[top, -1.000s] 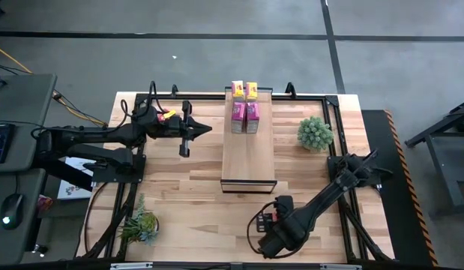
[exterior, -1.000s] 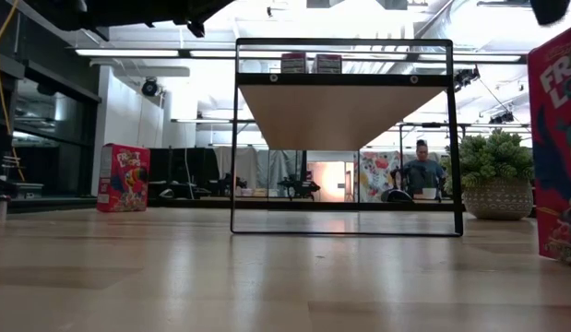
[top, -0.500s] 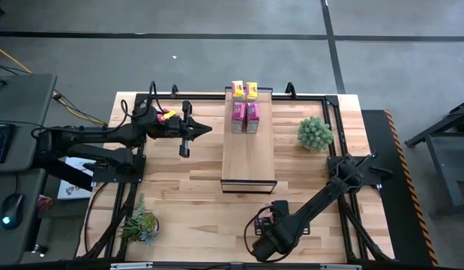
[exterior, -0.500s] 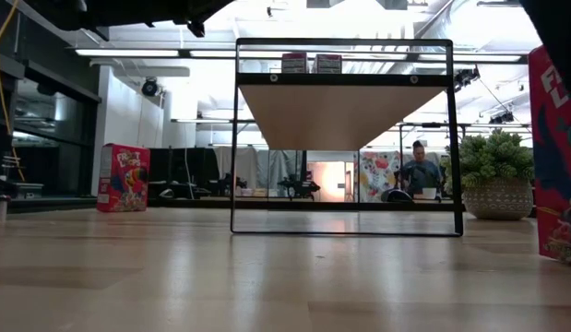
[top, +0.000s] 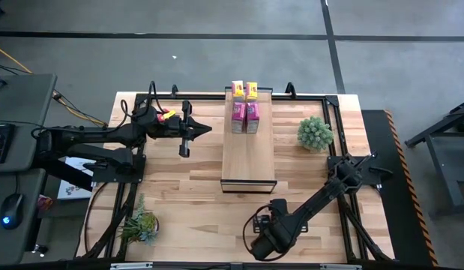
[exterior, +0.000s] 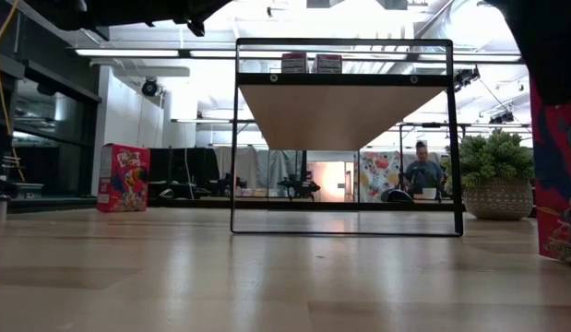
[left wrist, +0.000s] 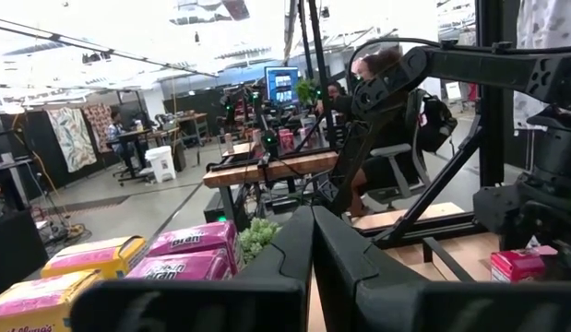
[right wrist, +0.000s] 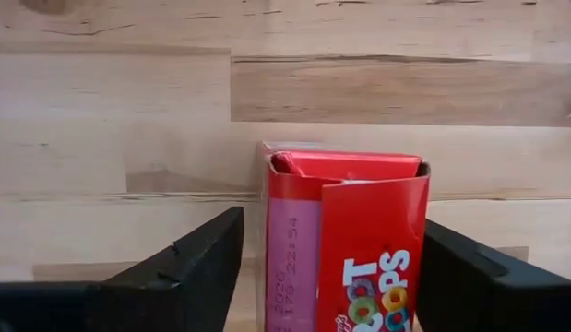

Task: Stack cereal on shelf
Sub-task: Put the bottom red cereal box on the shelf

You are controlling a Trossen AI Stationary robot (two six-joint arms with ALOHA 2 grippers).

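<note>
The long light-wood shelf board with the dark metal frame (top: 248, 139) is my landmark. At its far end sit two small yellow cardboard cereal boxes (top: 245, 91) with two pink ones (top: 245, 117) just in front of them. The right gripper (right wrist: 327, 267) is down at the table near the shelf's near end, fingers (right wrist: 188, 258) spread on either side of an upright red cereal box (right wrist: 354, 235) (a gap on the left side, so not gripping). Another red box (exterior: 123, 178) stands on the table left of the shelf, under the left gripper (top: 185, 132), which is pinched closed and holding nothing. A round green potted plant (top: 315, 133) sits right of the shelf.
</note>
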